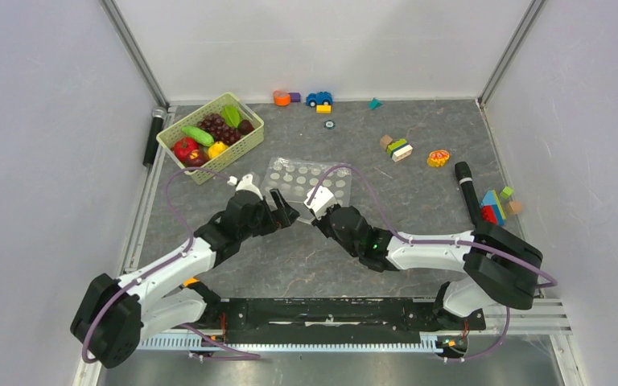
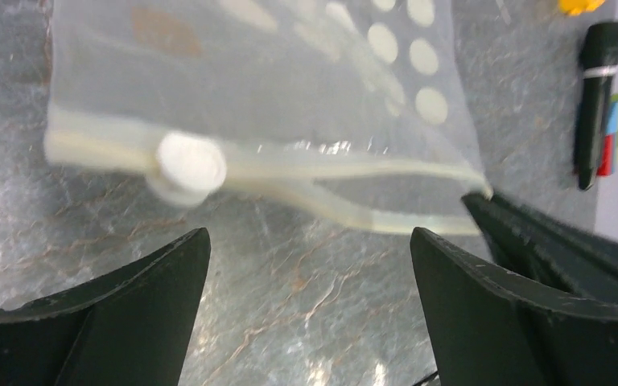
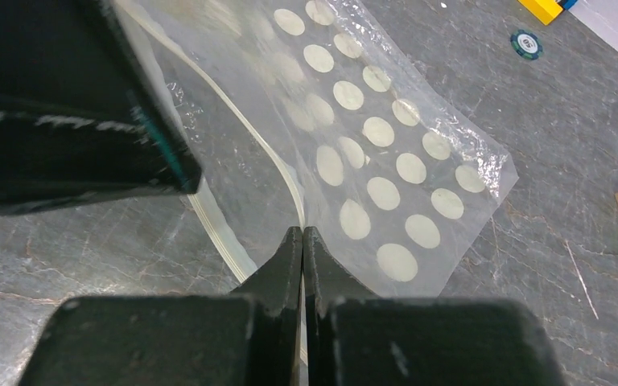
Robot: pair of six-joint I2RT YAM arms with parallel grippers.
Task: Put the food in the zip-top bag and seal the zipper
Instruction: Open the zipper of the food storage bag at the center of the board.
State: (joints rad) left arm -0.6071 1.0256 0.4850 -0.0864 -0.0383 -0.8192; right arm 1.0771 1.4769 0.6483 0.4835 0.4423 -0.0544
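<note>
Lower centre, the right gripper (image 3: 302,238) pinches the zipper (image 3: 286,174), probably steadying the zip-top bag (image 3: 386,153); the left gripper (image 2: 310,241) stands spread, facing the slider (image 2: 189,165).

Place: you're looking at a robot test cell, probably inside a lab | Walls: plain white panel walls (image 1: 322,40) held in silver aluminium frame posts (image 1: 133,48) | Surface: grey marbled tabletop (image 1: 418,205) | Rig: two white-and-black robot arms (image 1: 169,269) bolted to a black base rail (image 1: 330,310) | Props: small coloured plastic toy blocks (image 1: 400,149) scattered about
</note>
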